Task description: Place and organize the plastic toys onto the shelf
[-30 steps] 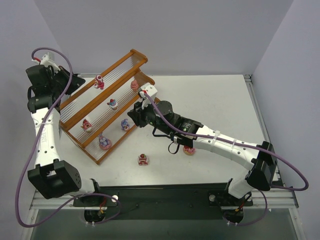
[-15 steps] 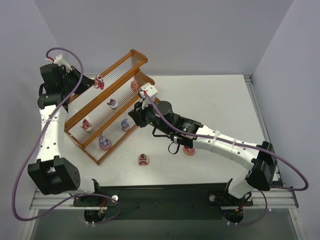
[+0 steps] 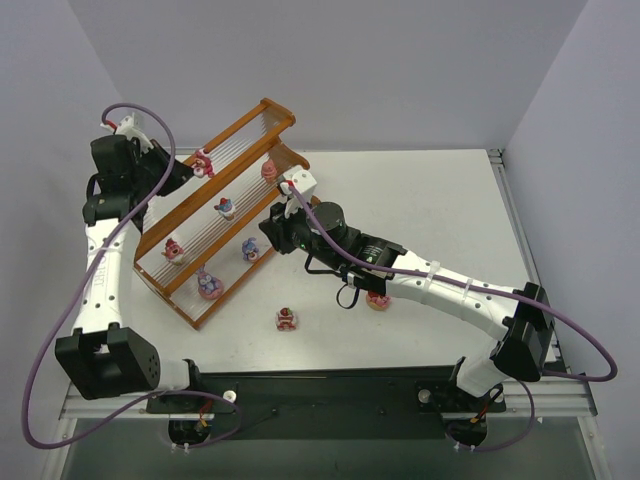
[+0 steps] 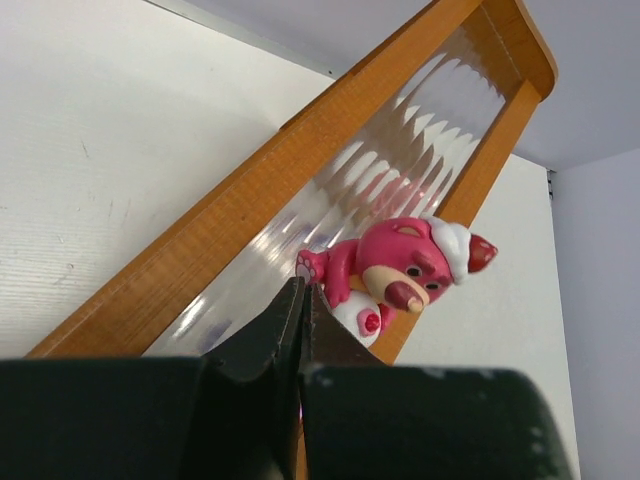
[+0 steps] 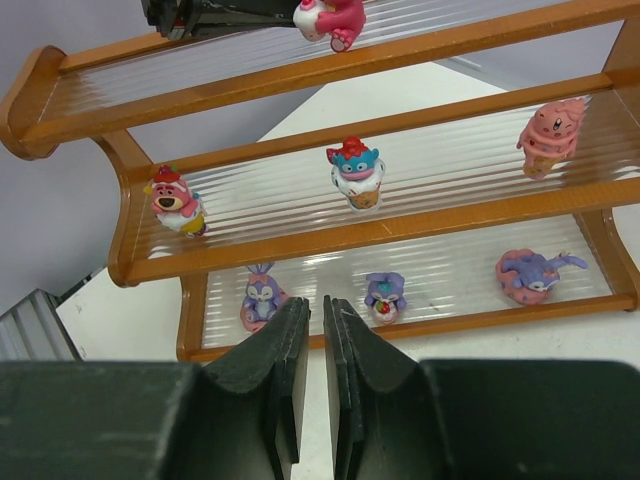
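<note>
The shelf [image 3: 280,115] stands slanted at the table's back left, with several plastic toys on its tiers. A pink bear toy [image 3: 203,162] lies on the top tier. My left gripper [image 3: 183,172] is shut, and its tips [image 4: 303,290] touch the foot of this bear [image 4: 400,270]. My right gripper [image 3: 272,236] hovers in front of the bottom tier, empty, its jaws [image 5: 316,302] almost together. Just beyond them sit a purple bunny [image 5: 262,295] and a small purple toy [image 5: 385,295]. A further toy [image 3: 288,319] and a pink donut [image 3: 379,300] lie on the table.
The middle tier holds a pink bear [image 5: 176,200], a blue cupcake figure [image 5: 356,172] and a pink cone figure [image 5: 552,135]. A purple donut toy [image 5: 530,273] lies on the bottom tier. The right arm stretches across the table's middle, partly covering the donut.
My left arm has swung right to the shelf's top tier and reached the pink bear, which shifted slightly right. The right gripper's jaws have narrowed a little.
</note>
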Robot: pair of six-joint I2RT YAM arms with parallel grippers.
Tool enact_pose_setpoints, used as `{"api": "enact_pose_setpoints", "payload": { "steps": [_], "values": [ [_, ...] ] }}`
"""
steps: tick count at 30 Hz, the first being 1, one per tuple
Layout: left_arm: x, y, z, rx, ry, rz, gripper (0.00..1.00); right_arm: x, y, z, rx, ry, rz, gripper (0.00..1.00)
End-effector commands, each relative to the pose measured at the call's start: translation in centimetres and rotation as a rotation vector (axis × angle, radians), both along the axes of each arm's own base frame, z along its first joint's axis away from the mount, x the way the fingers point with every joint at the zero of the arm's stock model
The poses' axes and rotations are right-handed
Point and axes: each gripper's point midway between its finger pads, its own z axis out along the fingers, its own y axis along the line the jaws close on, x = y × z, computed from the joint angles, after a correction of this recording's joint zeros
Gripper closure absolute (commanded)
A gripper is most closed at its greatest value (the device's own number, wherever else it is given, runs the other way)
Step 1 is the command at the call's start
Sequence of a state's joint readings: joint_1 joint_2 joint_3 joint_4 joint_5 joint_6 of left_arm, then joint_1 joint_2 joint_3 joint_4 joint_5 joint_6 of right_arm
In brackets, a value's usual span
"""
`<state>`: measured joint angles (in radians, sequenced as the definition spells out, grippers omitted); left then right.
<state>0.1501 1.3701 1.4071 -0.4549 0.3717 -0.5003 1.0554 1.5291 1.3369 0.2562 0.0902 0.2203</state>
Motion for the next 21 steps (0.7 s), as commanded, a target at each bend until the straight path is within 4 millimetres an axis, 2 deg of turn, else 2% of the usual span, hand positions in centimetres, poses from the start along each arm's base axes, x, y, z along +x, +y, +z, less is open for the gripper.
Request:
{"api": "enact_pose_setpoints", "payload": {
  "steps": [1,12,21],
  "values": [
    [-0.7,-0.6,2.4,0.030,-0.082,-0.013,1.00,0.2,-0.5,3.4,0.073,-0.038,-0.027,0.86],
    [-1.6,-1.8,2.4,0.031,-0.089,-0.044,1.00,0.8,-0.2,2.8,0.065,-0.025,-0.045,0.87],
    [-2.4,-1.9,2.0,0.058,-0.079,-0.039,1.00,1.1,-0.2,2.5,0.067,-0.019,-0.054,0.87]
  ]
}}
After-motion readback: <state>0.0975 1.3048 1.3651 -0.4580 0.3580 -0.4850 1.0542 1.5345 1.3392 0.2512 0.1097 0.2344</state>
